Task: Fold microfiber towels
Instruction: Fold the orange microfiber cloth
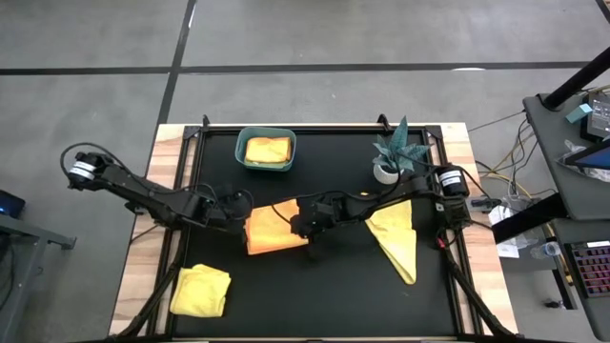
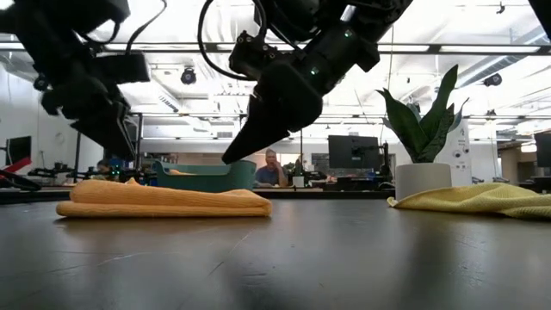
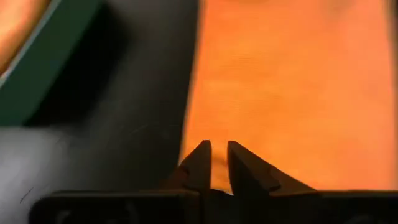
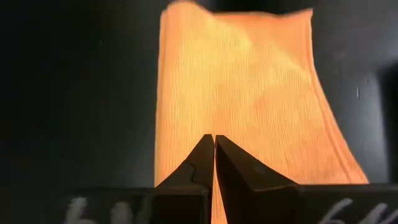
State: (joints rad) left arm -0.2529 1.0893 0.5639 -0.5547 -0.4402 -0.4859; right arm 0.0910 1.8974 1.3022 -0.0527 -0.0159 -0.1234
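Over the folded orange towel (image 1: 274, 232), left fingers (image 3: 200, 163) seem slightly parted, right fingers (image 4: 225, 163) closed.

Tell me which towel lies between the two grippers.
The orange towel, folded flat at the mat's middle, between the left gripper and right gripper. The yellow ones lie at the near left corner, at the mat's right side or in the bin.
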